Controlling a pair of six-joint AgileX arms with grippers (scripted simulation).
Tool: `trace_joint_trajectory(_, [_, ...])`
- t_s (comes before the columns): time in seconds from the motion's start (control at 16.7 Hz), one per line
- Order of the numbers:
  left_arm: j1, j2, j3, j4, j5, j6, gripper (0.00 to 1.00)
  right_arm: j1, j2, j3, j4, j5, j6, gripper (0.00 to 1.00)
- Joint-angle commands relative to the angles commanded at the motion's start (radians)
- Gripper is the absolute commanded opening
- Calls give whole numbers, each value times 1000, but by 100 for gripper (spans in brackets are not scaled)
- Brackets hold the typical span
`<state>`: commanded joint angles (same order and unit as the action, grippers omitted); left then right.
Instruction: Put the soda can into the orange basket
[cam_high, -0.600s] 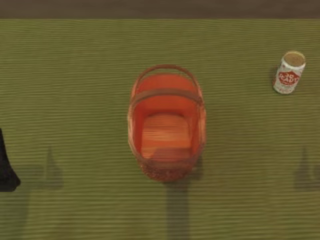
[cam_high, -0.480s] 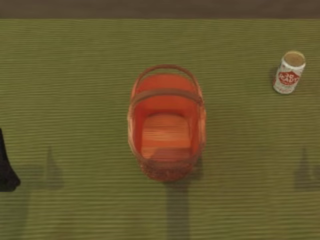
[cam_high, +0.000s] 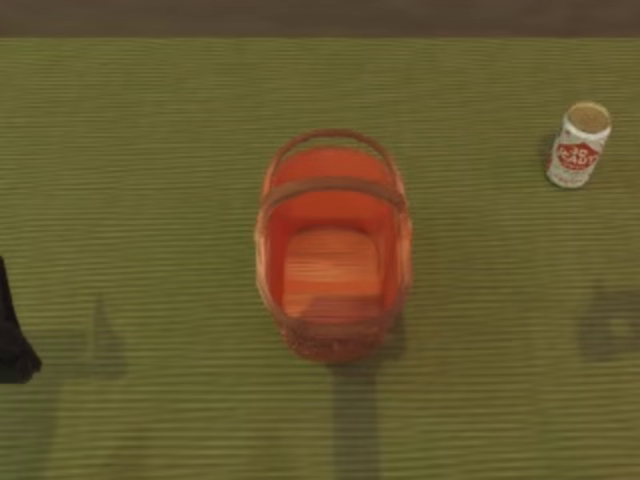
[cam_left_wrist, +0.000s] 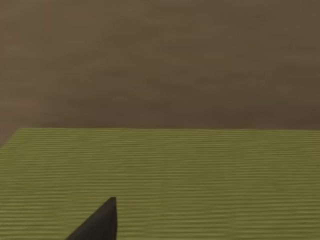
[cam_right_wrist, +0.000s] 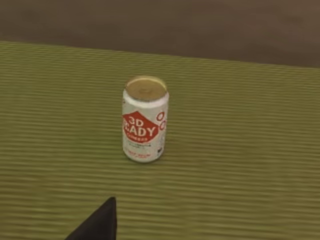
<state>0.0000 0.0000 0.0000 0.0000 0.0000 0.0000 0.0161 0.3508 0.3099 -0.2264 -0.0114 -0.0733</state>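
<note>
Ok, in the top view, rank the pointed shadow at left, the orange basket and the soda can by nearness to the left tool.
Measured from the left tool, parked at the left edge:
1. the pointed shadow, right beside it on the left side.
2. the orange basket, in the middle.
3. the soda can, standing at the far right.

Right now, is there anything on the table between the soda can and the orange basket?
Nothing. In the top view only bare green tabletop separates the soda can, upright near the right edge, from the orange basket at the centre.
</note>
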Motion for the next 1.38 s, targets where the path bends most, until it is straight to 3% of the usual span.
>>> trace_joint_trajectory(0.36, [0,0,0,0,0,0,100,9,558,508,-359,-1,-131,100])
trace_joint_trajectory(0.9, [0,0,0,0,0,0,100,32,1499,1459,-915,-14,-378,100])
trace_joint_trajectory(1.38, [0,0,0,0,0,0,100,52,2125,2147,-1221,-34,-551,100])
